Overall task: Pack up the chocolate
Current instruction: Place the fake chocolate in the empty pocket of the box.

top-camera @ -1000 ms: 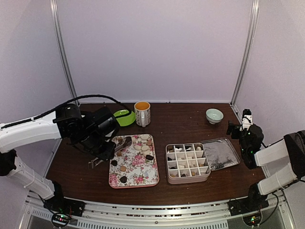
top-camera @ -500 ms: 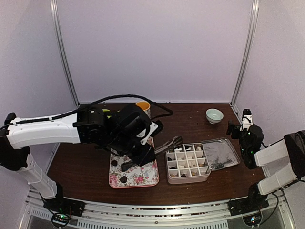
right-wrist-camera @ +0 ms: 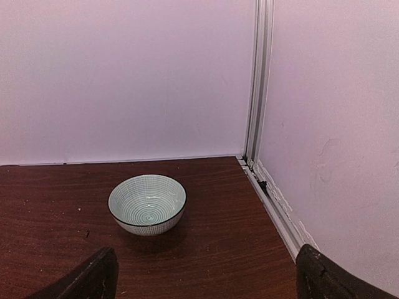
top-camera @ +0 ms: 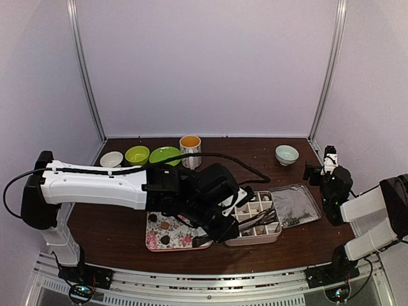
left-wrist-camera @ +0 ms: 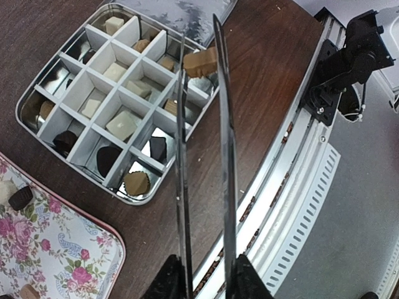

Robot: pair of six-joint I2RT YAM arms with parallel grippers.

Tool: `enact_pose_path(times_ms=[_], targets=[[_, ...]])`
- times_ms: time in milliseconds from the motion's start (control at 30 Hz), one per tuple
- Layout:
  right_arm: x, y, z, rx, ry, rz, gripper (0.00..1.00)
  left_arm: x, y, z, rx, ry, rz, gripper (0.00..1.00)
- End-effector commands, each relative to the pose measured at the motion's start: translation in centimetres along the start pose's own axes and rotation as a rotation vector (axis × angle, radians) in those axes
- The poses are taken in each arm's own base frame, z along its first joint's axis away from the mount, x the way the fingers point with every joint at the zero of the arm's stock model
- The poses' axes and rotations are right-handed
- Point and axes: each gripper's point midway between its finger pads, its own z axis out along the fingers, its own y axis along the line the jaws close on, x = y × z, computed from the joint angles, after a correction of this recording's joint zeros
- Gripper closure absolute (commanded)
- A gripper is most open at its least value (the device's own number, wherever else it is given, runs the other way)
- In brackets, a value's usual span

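1. The left gripper [left-wrist-camera: 209,281] is closed most of the way on the handle end of a pair of metal tongs [left-wrist-camera: 202,156]. The two blades run out ahead of it, nearly together.
2. The tips of the tongs pinch a tan chocolate [left-wrist-camera: 201,61]. It hangs over the far rim of the divided box [left-wrist-camera: 28,99], on the side towards the lid [top-camera: 296,205]. I cannot tell which cell lies under it.
3. Left of the blades, the cells hold other chocolates [left-wrist-camera: 121,124], white, tan and dark, and a few cells show bare metal.
4. Back beside the left gripper's fingers lies a floral tray [left-wrist-camera: 62,249], just beside the box, with a few more pieces on it.
5. The right gripper [right-wrist-camera: 206,268] stands wide open with nothing in it, well apart from the box at the table's right side.
6. Just ahead of the right gripper sits a pale green patterned bowl [right-wrist-camera: 148,203].
7. The table [right-wrist-camera: 218,205] is dark brown wood, with some small specks in front of the right gripper.
8. Right of the tongs, a slotted metal rail [left-wrist-camera: 293,187] runs along the table's near edge.
9. Pale lilac walls [top-camera: 210,64] close the table in on three sides. A metal post [right-wrist-camera: 259,81] stands in the corner ahead and to the right of the right gripper.
10. Beyond the left arm, a white bowl [top-camera: 112,159], a green bowl [top-camera: 137,154], a green dish [top-camera: 164,155] and a mug [top-camera: 190,150] line the back wall.
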Motion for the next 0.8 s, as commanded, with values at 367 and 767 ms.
enact_pose_path(times_ms=[367, 767], targets=[[-0.5, -0.1, 0.3, 0.005, -0.011, 0.004, 0.0, -2.0, -1.2, 2.6, 0.041, -0.055, 0.01, 0.74], [-0.5, -0.1, 0.3, 0.006, -0.01, 0.004, 0.0, -2.1, -0.9, 3.6, 0.025, -0.051, 0.012, 0.66]])
